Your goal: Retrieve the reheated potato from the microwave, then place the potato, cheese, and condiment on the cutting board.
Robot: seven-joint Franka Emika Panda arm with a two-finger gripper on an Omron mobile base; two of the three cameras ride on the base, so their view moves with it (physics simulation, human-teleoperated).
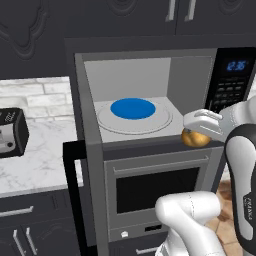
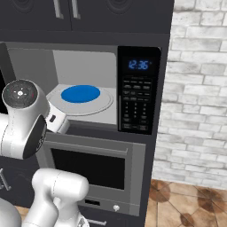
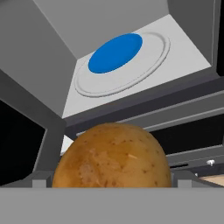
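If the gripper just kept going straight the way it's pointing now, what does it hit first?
The potato already sits between the gripper's wide-spread fingers. Straight beyond it, the hand view looks at the microwave's lower front edge and the oven face below, so probably that edge; depth is hard to judge.

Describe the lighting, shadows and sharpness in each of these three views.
Left base view: flat, even rendered light; the microwave cavity is pale with soft shading, no glare. Right base view: equally sharp, the blue display glows against the dark keypad panel. Hand view: the potato looms close yet stays crisp, speckles readable; the blue plate behind is sharp too, with no depth blur.
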